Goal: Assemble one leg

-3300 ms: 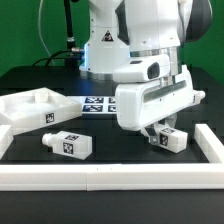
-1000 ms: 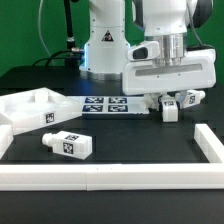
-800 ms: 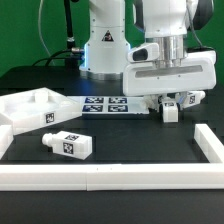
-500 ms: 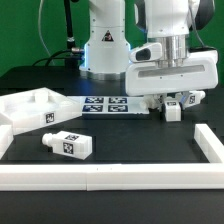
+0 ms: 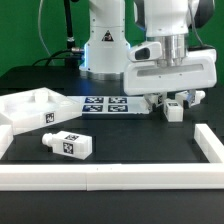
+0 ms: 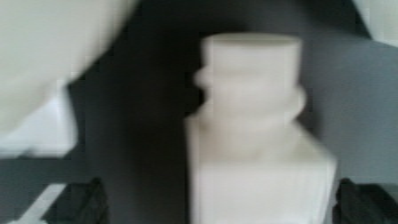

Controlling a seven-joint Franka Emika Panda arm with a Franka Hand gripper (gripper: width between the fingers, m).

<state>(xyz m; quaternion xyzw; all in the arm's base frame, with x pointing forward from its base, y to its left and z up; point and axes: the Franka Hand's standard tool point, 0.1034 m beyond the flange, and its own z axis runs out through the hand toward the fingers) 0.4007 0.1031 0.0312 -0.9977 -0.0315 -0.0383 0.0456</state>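
Observation:
My gripper (image 5: 173,103) is opening around a leg (image 5: 174,111), a small white peg with a square tag, which stands upright at the exterior view's right, beside the marker board (image 5: 104,104). In the wrist view the blurred leg (image 6: 254,130) stands between the two dark fingers (image 6: 71,200), its round stepped end pointing away from the gripper (image 6: 217,202). A second leg (image 5: 67,144) lies on its side on the black table at the front left. A small tagged white part (image 5: 191,97) shows just behind the upright leg. I cannot tell what it is.
A large flat white panel (image 5: 28,108) lies at the exterior view's left. A white rail (image 5: 110,176) runs along the front and turns up the right side (image 5: 210,146). The robot's base (image 5: 103,50) stands behind the marker board.
The gripper has carried the leg from near the front right rail back to beside the marker board. In the last second it has shifted only slightly to the right.

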